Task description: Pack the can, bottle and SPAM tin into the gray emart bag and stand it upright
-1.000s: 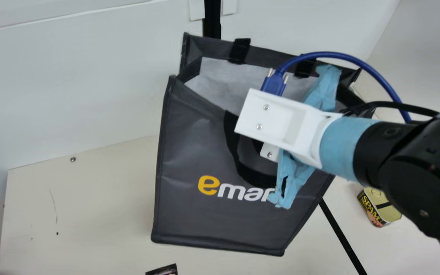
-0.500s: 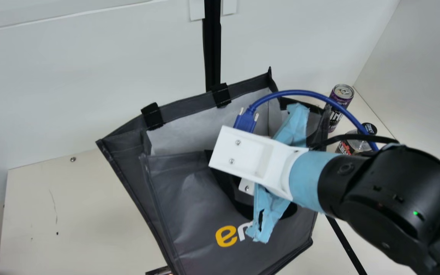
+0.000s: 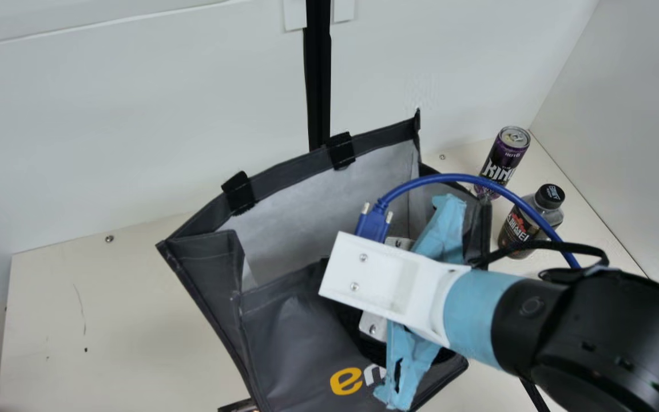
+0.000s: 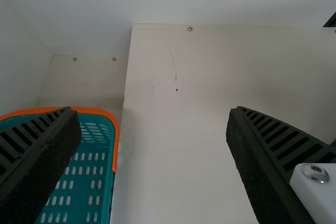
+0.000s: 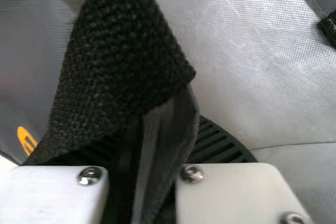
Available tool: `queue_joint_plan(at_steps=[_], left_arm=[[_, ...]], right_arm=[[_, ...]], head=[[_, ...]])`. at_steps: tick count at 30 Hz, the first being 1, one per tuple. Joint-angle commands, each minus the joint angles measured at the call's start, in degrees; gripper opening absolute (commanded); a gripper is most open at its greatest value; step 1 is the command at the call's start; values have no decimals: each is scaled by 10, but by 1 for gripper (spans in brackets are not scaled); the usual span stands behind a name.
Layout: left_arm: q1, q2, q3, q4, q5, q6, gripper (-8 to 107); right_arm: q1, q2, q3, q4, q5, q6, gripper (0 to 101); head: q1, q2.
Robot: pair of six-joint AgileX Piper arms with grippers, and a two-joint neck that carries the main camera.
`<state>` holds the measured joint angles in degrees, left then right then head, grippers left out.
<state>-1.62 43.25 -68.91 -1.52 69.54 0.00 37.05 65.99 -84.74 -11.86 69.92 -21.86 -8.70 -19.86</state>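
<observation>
One teal basket with an orange rim (image 4: 112, 129) sits at the far left, past the table's edge, and next to it the left gripper (image 4: 152, 113) has its jaws well parted with nothing between them. Then comes the gray emart bag (image 3: 295, 337), its mouth gaping and its long opening slanting from near left to far right. The right gripper (image 5: 157, 153) looks clenched on the near wall of that bag, close by the black handle strap (image 5: 118, 61), so that arm is the nearer one. Rightward, beyond the bag's right side, the can (image 3: 504, 157) and the bottle (image 3: 514, 228) both stand upright, long axes vertical, the bottle nearer the right arm; the coming move likely turns on bringing the mouth round towards them. Counted: one basket, one bag, one can, one bottle, two grippers.
</observation>
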Motion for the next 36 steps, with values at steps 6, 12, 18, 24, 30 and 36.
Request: queue_joint_plan(at_steps=[6, 12, 18, 24, 30, 36], left_arm=[[0, 0, 0, 0, 0, 0, 90], [0, 0, 0, 0, 0, 0, 90], [0, 0, 0, 0, 0, 0, 90], [0, 0, 0, 0, 0, 0, 90], [0, 0, 0, 0, 0, 0, 90], [0, 0, 0, 0, 0, 0, 90]], right_arm=[[-2, -28, 14, 3, 0, -9, 57], [-13, -50, 21, 10, 0, -30, 77], [-29, -69, 24, 19, 0, -56, 95], [-46, -84, 20, 33, 0, -78, 95], [-58, -97, 12, 47, 0, -93, 95], [-76, -108, 0, 64, 0, -113, 95]], head=[[-13, -1], [-13, -1], [-13, -1], [-13, -1], [-13, -1], [-13, -1]])
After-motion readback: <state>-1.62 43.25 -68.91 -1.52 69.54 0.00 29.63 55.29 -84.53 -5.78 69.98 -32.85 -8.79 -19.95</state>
